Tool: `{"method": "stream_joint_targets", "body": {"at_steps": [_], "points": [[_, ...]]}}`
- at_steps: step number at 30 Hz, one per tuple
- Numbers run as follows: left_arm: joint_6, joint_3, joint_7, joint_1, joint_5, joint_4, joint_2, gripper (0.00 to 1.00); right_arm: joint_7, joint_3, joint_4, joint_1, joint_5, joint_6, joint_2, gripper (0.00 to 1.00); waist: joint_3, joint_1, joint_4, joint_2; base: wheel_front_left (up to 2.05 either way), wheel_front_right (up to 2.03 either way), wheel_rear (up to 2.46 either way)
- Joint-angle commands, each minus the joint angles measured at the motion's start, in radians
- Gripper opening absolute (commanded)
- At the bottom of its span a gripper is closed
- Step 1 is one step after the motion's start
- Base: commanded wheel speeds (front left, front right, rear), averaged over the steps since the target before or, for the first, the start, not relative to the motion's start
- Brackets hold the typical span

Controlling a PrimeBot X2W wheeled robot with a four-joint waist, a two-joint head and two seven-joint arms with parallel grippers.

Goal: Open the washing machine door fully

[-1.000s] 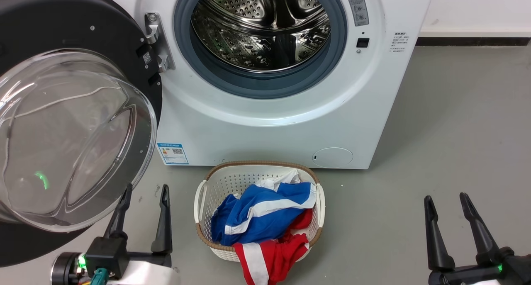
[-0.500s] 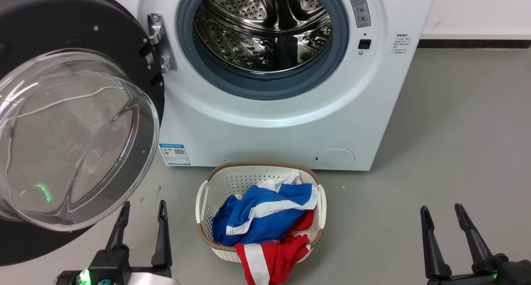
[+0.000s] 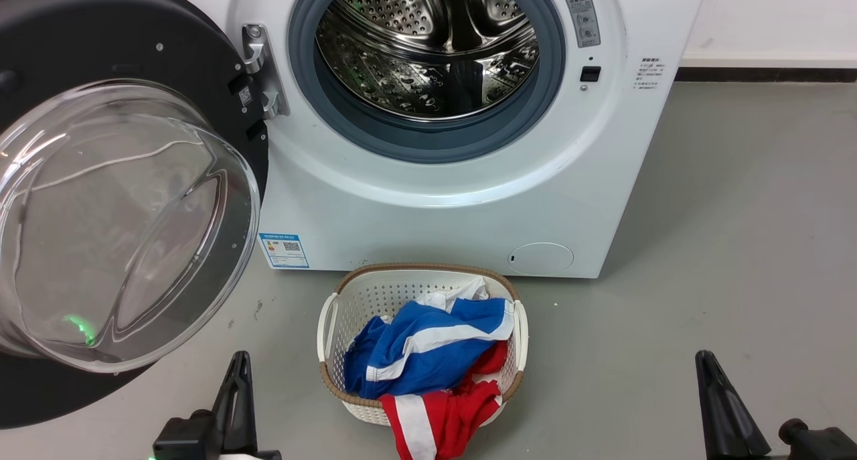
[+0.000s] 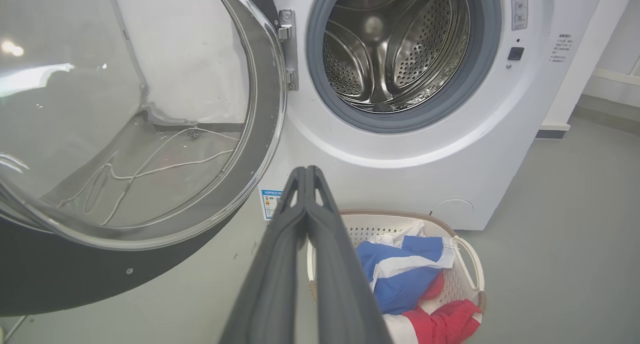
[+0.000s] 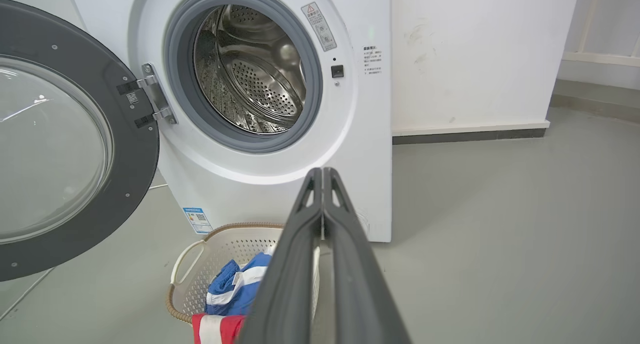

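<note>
Washing machine door [image 3: 127,225] stands wide, apparently fully; left fingers [image 4: 275,274] and right fingers [image 5: 292,274] clenched empty.

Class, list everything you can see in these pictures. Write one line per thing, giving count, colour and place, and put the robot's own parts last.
washing machine: one, white, on the floor
door: one, black rim with clear glass, swung open to the machine's left
hinge: one, silver, between door and machine
drum: one, steel, inside the opening
ring: one, grey, around the drum's mouth
basket: one, white with brown rim, on the floor before the machine
clothes: a heap, count unclear, blue, red and white, in the basket
floor: one, grey, underneath
wall: one, white, behind at right
left gripper: one, dark, shut, low left near the door
right gripper: one, dark, shut, low right
</note>
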Motion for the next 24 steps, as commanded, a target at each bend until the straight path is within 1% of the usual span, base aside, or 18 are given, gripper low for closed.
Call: {"method": "stream_joint_targets", "body": {"at_steps": [1, 11, 12, 24], "points": [[-0.005, 0.006, 0.014, -0.014, -0.051, 0.0, 0.001, 0.0, 0.006, 0.001, -0.006, -0.008, 0.052, 0.0, -0.003, 0.0, 0.0, 0.0, 0.0, 0.0, 0.0, 0.0, 0.0], [-0.025, 0.02, 0.062, -0.045, -0.257, 0.023, 0.001, 0.0, 0.043, 0.004, 0.034, -0.054, 0.26, 0.0, -0.016, 0.0, 0.0, 0.0, -0.003, 0.0, 0.0, 0.0, 0.0], [-0.028, 0.023, 0.071, -0.051, -0.296, 0.027, 0.001, 0.0, 0.05, 0.004, 0.042, -0.062, 0.298, 0.0, -0.018, 0.0, 0.0, 0.0, -0.004, 0.0, 0.0, 0.0, 0.0], [-0.049, 0.037, 0.121, -0.083, -0.509, 0.052, 0.001, 0.0, 0.091, 0.002, 0.08, -0.107, 0.508, 0.0, -0.028, 0.0, -0.001, 0.0, -0.007, 0.0, 0.0, 0.0, 0.0]]}}
